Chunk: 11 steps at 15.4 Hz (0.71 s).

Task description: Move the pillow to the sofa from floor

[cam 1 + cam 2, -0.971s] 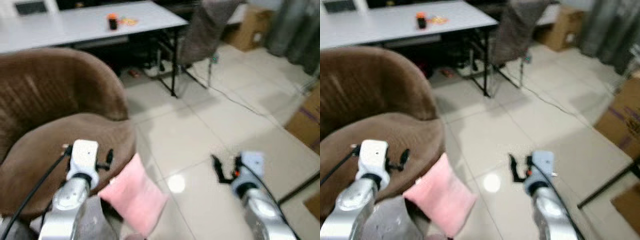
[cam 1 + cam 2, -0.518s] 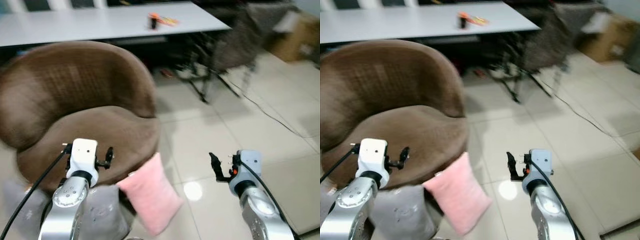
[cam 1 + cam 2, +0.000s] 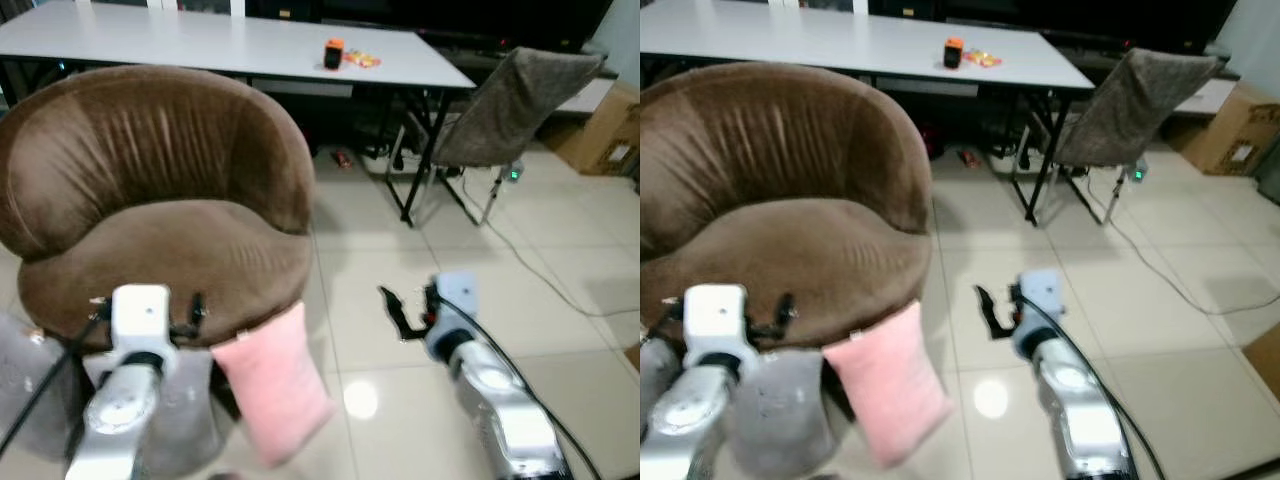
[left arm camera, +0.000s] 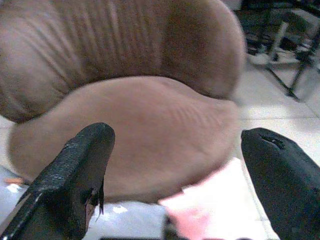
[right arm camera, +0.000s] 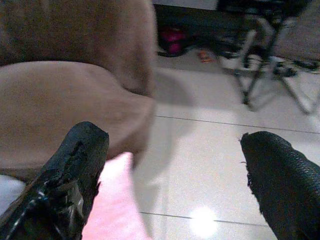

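One big brown sofa (image 3: 160, 230) sits just behind the pink pillow (image 3: 272, 392), which leans on its front on the floor (image 3: 400, 300). Both the left gripper (image 4: 170, 175) and right gripper (image 5: 170, 185) hang wide open and hold nothing. I think they should go down, one on each side of the pillow, and squeeze softly.

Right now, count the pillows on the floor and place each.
3: a pink pillow leaning on the brown sofa front, a grey pillow beside it, another grey one further left. More may be hidden.
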Tool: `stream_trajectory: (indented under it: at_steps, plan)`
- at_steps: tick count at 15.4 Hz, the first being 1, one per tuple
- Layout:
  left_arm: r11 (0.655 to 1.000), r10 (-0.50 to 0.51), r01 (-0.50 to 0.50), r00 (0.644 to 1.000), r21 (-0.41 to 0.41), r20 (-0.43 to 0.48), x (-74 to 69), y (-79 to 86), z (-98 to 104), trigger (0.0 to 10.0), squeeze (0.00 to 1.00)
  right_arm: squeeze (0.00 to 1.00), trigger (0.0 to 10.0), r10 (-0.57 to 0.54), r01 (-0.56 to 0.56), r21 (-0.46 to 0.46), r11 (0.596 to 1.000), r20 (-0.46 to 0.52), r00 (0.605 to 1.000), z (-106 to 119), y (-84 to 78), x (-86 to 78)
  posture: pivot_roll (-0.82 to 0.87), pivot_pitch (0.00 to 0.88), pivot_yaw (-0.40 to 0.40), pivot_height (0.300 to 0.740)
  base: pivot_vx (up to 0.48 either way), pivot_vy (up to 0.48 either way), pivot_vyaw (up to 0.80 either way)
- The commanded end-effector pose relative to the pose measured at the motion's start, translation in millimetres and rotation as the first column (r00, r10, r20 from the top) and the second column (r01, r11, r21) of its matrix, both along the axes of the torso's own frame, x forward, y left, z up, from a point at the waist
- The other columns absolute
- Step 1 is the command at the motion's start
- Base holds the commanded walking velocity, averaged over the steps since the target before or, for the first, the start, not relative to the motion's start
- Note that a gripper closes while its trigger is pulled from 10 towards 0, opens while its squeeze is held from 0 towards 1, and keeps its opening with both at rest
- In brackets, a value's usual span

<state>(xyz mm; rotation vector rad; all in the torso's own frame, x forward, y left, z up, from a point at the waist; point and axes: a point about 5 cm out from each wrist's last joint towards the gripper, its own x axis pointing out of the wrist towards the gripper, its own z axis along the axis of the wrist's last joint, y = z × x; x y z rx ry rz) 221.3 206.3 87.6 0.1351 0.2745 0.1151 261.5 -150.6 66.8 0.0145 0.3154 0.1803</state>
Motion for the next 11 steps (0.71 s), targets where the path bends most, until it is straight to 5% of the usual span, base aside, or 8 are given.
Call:
stream_trajectory:
  at_steps: [1,2,5,8,11]
  plan:
    - [1.0,0.002,-0.002,1.0,0.021,0.025,3.3,1.4,5,10.0,0.0,1.0,10.0,-0.019,0.02,-0.033,0.999,0.043,0.999,7,-2.9,6.4,0.06,0.0,-0.1,0.74,0.0,-0.48,0.0]
    - [1.0,-0.001,0.0,1.0,0.023,0.03,5.1,1.5,6,10.0,0.0,0.0,10.0,-0.002,0.005,-0.045,0.999,0.058,0.998,9,-1.7,8.4,0.05,0.0,-0.097,0.74,0.0,-0.48,0.0]
    - [0.998,-0.03,0.027,0.999,0.064,0.045,10.7,-0.4,7,10.0,0.0,0.0,10.0,-0.008,0.006,0.037,0.999,0.042,0.999,7,-0.6,7.7,0.05,0.0,-0.088,0.74,0.0,-0.48,0.0]
    - [0.994,-0.032,0.023,0.996,0.106,0.078,14.6,0.7,11,10.0,0.0,0.0,10.0,-0.003,0.0,0.059,0.998,0.052,0.999,7,2.7,8.4,0.05,0.0,-0.078,0.74,0.0,0.0,0.0]
    - [0.997,-0.045,0.04,0.996,0.062,0.083,17.1,0.8,12,10.0,0.0,0.0,10.0,0.008,-0.011,0.079,0.997,0.043,0.999,6,9.1,6.8,0.06,0.0,-0.075,0.74,0.0,0.0,0.27]
